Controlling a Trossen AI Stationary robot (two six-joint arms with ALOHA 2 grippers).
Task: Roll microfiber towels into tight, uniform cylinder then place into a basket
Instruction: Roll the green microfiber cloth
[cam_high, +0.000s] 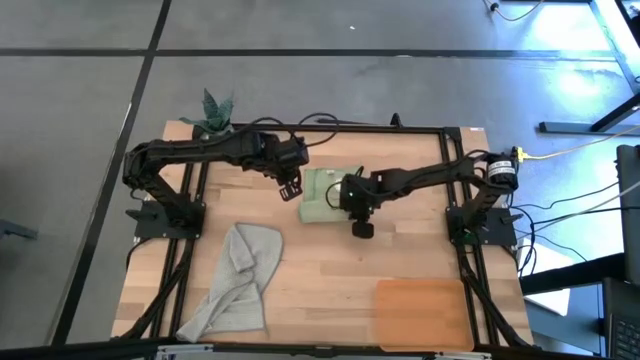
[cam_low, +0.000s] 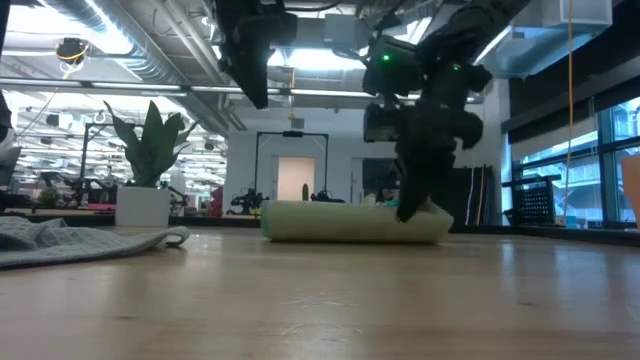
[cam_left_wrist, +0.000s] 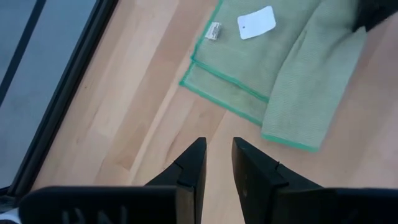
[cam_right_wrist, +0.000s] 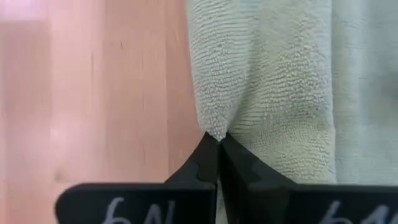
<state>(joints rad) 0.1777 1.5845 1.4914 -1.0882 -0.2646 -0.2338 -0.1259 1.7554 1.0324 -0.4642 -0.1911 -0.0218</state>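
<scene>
Sage green towel (cam_high: 322, 196): folded, partly rolled, mid-table at back; teal edging, nap ribbed.
White tag (cam_left_wrist: 257, 22): on the towel, print too small to read.
Basket (cam_high: 421, 312): orange-brown tray, front right corner, nothing in it.
Grey towel (cam_high: 240, 280): crumpled, front left.
Right gripper (cam_right_wrist: 217, 140): fingers pressed together, pinching green towel's edge.
Left gripper (cam_left_wrist: 219, 155): slightly spread, holds nothing, above wood beside green towel.

On the desk (cam_high: 330, 270), the green towel (cam_high: 322, 198) lies mid-back; grey towel (cam_high: 238, 280) front-left of it, basket (cam_high: 422, 312) front-right, plant pot (cam_high: 214, 123) back-left.
</scene>
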